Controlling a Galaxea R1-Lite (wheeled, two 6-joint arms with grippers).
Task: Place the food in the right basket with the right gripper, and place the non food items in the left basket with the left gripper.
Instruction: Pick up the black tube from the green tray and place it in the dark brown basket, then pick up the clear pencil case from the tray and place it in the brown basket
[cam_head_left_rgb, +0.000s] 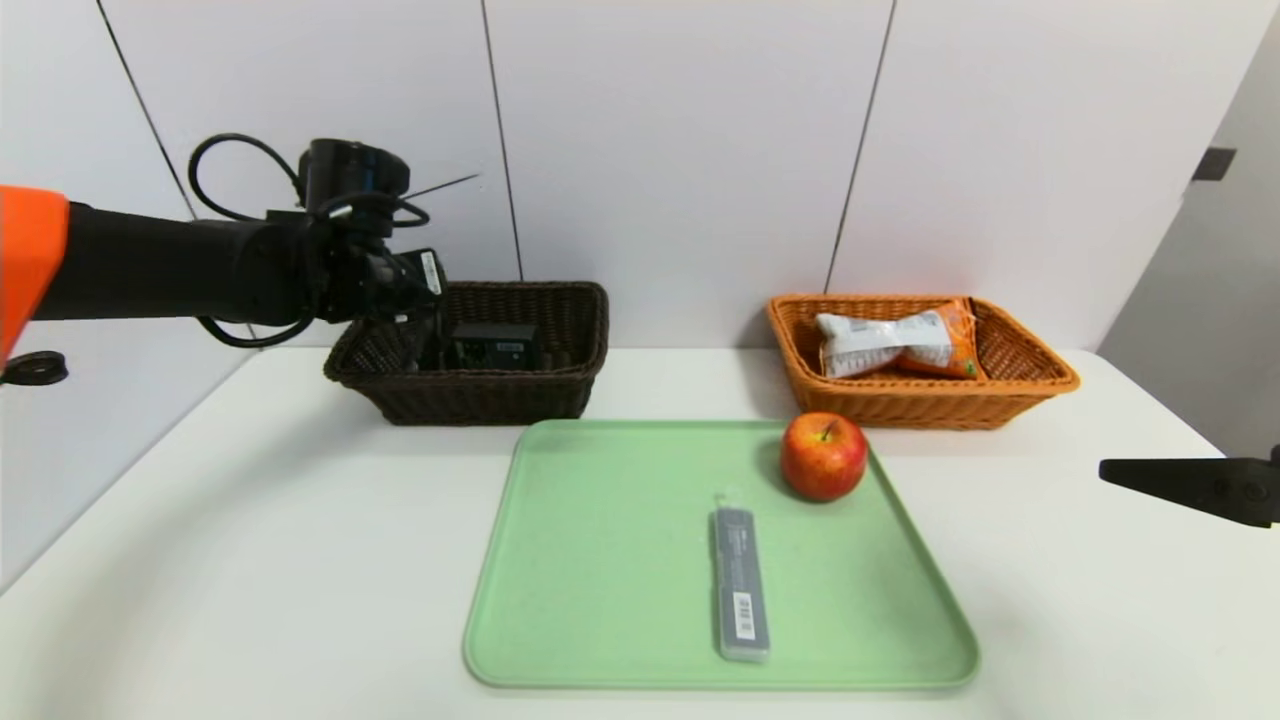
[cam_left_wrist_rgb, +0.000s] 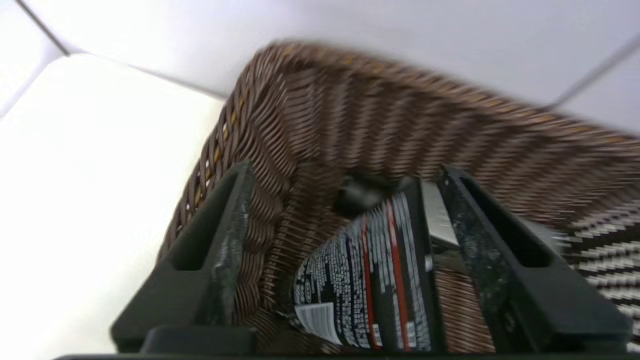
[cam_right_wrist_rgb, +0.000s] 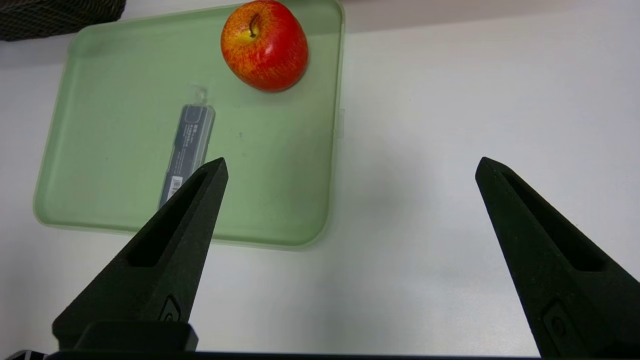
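Left gripper (cam_left_wrist_rgb: 345, 200) jaws apart, over dark basket (cam_head_left_rgb: 490, 405); black tube (cam_left_wrist_rgb: 370, 280) between them, walls close around. Grey case (cam_head_left_rgb: 740, 585) and apple (cam_head_left_rgb: 824, 456) on green tray (cam_head_left_rgb: 600, 560). Snack packet (cam_head_left_rgb: 900, 342) in orange basket (cam_head_left_rgb: 900, 410). Right gripper (cam_right_wrist_rgb: 351, 167) apart, over bare table (cam_head_left_rgb: 1080, 600).

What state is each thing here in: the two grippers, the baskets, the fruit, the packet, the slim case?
Left gripper: open, over the dark basket
Right gripper: open, empty, beside the tray
Dark basket: holding black items
Orange-tan basket: holding the packet
Snack packet: in that basket
Apple: on the tray
Grey case: lying on the tray
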